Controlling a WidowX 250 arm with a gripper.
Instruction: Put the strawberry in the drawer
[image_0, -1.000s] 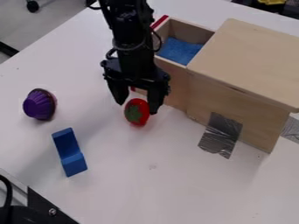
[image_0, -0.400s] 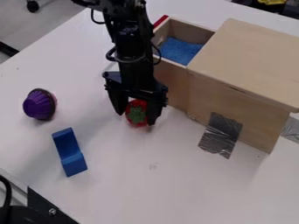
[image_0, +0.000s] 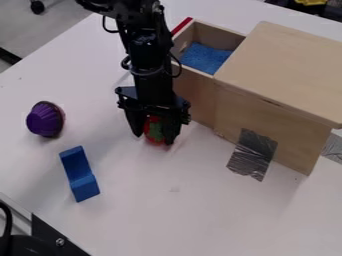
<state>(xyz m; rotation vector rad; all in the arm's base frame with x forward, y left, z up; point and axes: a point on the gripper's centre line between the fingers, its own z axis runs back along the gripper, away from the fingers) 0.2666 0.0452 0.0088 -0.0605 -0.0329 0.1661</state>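
From where I stand, the black two-finger gripper (image_0: 153, 138) has come lower than it was a moment ago, and its fingers, farther apart then, have drawn in and are now clamped on the red toy strawberry with green leaves (image_0: 155, 130). The strawberry is pretty much where it was, down by the white table (image_0: 174, 215), just outside the open wooden drawer (image_0: 194, 90) and on its near side. Inside the drawer lies a blue soft-looking piece (image_0: 204, 57). The pale wooden box (image_0: 287, 70) stands to the right, silvery tape (image_0: 252, 155) at its foot. Over on the left sit the purple ridged toy cupcake (image_0: 45, 120) and, nearer me, the blue angular block (image_0: 79, 174), both unmoved.
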